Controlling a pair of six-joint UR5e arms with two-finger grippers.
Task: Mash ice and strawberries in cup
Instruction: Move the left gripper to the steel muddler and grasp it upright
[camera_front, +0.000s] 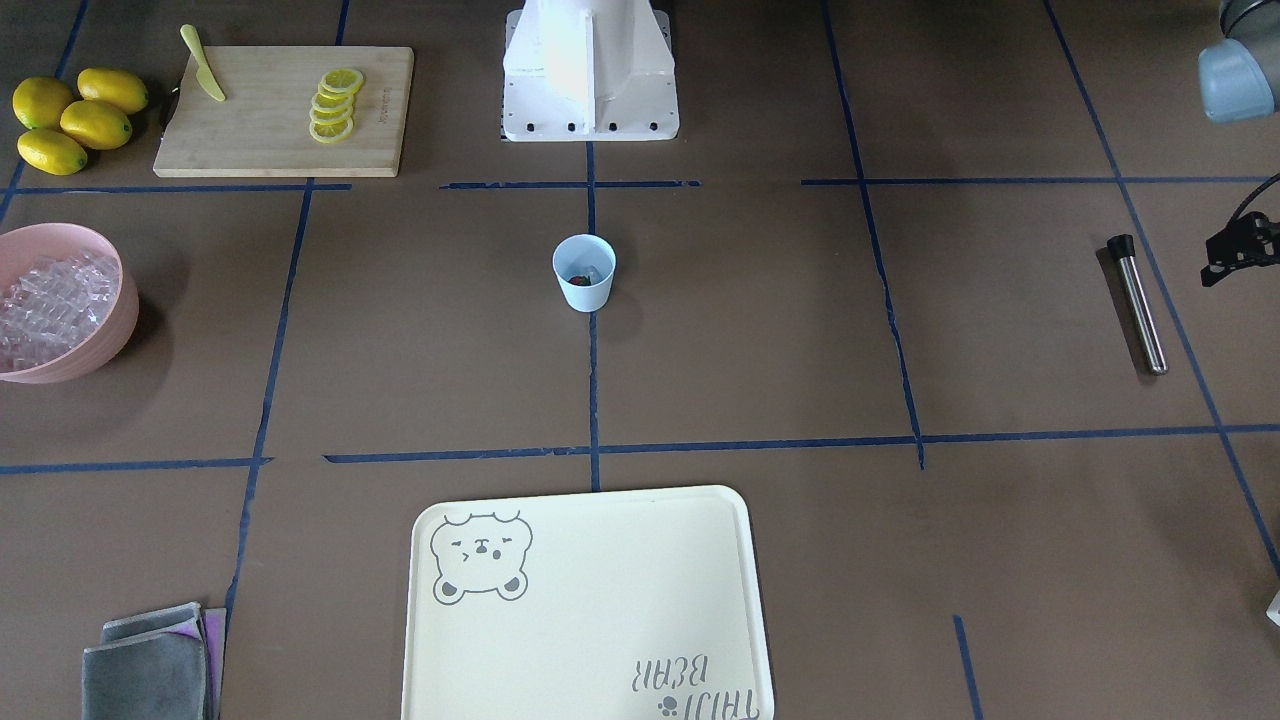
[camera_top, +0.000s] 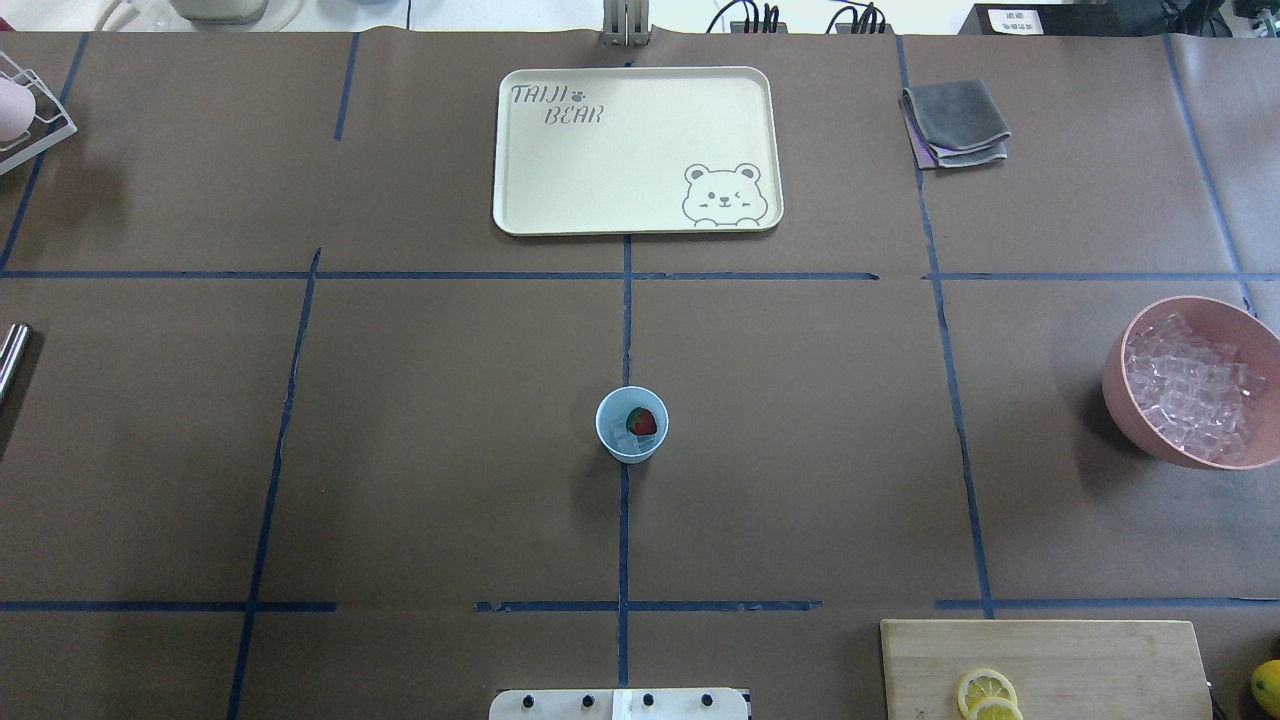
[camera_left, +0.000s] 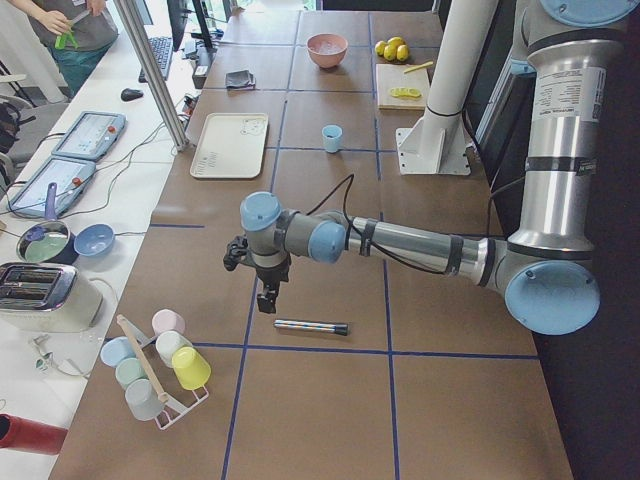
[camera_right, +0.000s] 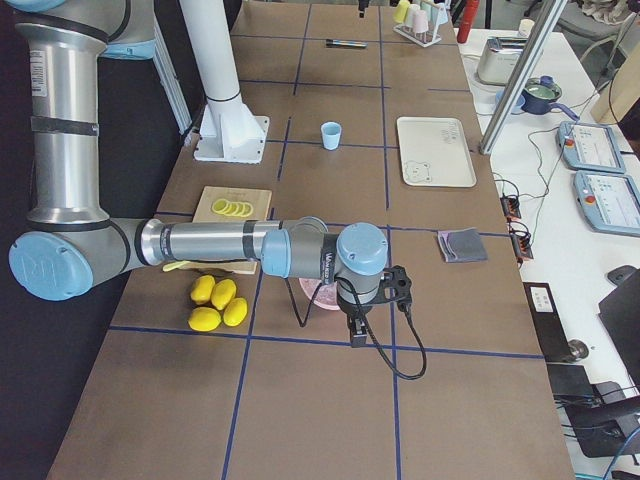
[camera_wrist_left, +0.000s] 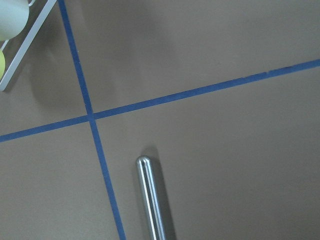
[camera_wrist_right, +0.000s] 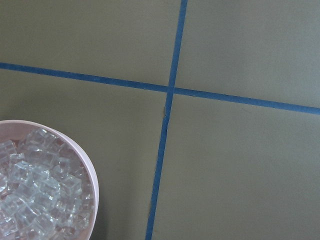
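The cup (camera_top: 631, 424) stands straight up in the middle of the table (camera_top: 400, 450). Its open mouth faces up and its wide end is on top. The strawberry (camera_top: 643, 420) lies inside. Its green top seems to point to the robot's left, but it is tiny and hard to see. A pile of ice (camera_top: 1195, 390) fills a pink bowl (camera_top: 1115, 385) far off on the robot's right.

A metal stick (camera_front: 1140, 305) lies flat on the robot's left, with its black end toward the robot. The left gripper (camera_left: 268, 298) hangs near the stick. The right gripper (camera_right: 357, 333) hangs near the bowl. I cannot tell if the jaws of either one are open.

The table is brown with blue tape lines (camera_top: 625, 330) that make squares. A white bench (camera_left: 110, 210) with a toaster (camera_left: 35, 295) runs beside it.
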